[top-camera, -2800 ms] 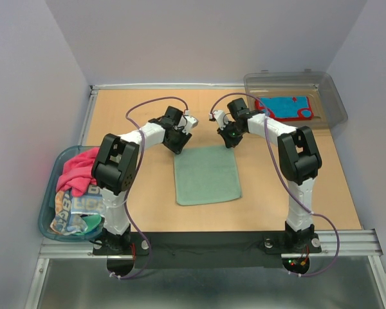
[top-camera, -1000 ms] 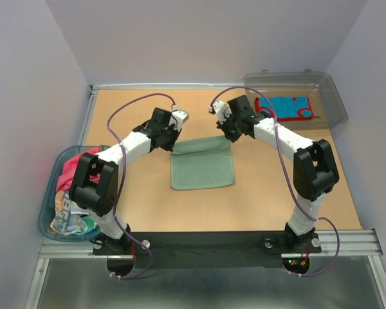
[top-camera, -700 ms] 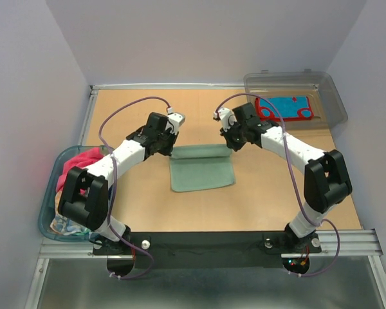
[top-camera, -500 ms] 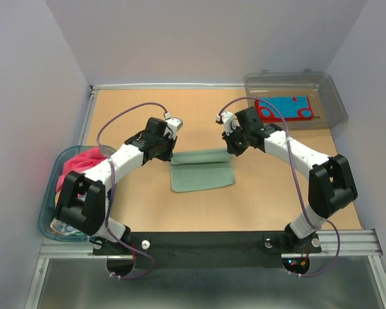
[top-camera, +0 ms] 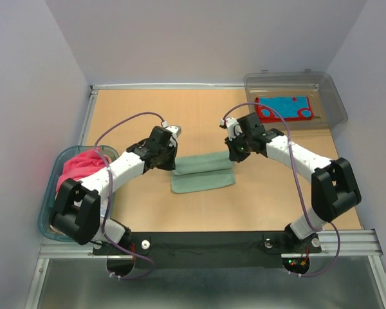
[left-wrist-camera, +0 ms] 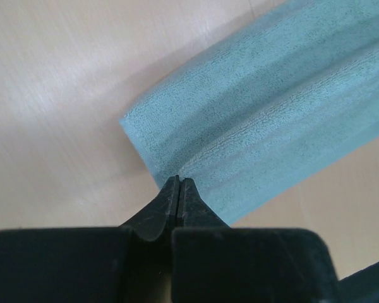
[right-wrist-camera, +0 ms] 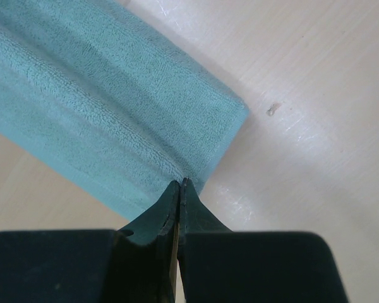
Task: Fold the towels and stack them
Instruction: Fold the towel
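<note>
A teal towel [top-camera: 203, 179] lies mid-table, its far part lifted and curled over toward the near edge. My left gripper [top-camera: 172, 161] is shut on the towel's left far corner, and my right gripper [top-camera: 234, 155] is shut on its right far corner. In the left wrist view the closed fingertips [left-wrist-camera: 179, 179] pinch the edge of the rolled teal cloth [left-wrist-camera: 271, 120]. The right wrist view shows the same: tips [right-wrist-camera: 182, 182] closed on the towel's hem [right-wrist-camera: 88, 95]. A magenta pink towel [top-camera: 79, 168] sits heaped in the tub at the left; my left arm hides whatever lies under it.
The blue-rimmed tub [top-camera: 43, 221] stands at the table's left edge, close to my left arm. A clear grey bin [top-camera: 335, 98] at the back right holds a blue and red flat item [top-camera: 284, 107]. Bare wood surrounds the teal towel.
Both grippers have drawn the towel's far edge up and toward the near side. The flat towel has become a curl over its near half, and both arms have stretched lower and wider.
</note>
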Tool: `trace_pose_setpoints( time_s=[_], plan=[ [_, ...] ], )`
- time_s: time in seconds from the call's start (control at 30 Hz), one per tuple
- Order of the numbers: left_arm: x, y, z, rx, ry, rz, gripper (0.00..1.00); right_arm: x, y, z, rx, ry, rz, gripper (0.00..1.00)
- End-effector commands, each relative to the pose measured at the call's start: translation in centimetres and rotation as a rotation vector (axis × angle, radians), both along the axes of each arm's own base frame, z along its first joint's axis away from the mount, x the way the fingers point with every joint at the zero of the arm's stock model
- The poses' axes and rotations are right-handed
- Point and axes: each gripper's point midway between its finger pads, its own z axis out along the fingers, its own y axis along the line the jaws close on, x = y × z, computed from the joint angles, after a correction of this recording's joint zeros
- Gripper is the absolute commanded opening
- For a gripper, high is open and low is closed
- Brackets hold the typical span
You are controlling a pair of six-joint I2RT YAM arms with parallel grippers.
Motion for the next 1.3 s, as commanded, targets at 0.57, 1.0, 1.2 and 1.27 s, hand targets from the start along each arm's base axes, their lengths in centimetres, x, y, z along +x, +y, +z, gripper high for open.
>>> trace_pose_setpoints(
  time_s=[0.57, 1.0, 1.2, 1.27],
  plan=[
    [-2.9, 2.1, -4.8, 0.103, 0.185, 0.203, 0.0, -1.7, -0.1, -3.0, 0.017, 0.139, -0.063, 0.0],
    [-1.7, 1.7, -7.8, 0.142, 0.21, 0.209, 0.0, 0.3, -3.2, -7.3, -0.156, 0.16, -0.246, 0.01],
    [2.4, -0.7, -6.3, 0.117, 0.147, 0.183, 0.0, 4.4, -6.6, -5.7, -0.194, 0.061, -0.376, 0.01],
    [3.1, -0.7, -5.7, 0.125, 0.126, 0.19, 0.0, 4.9, -6.6, -4.5, -0.186, 0.026, -0.381, 0.01]
  ],
)
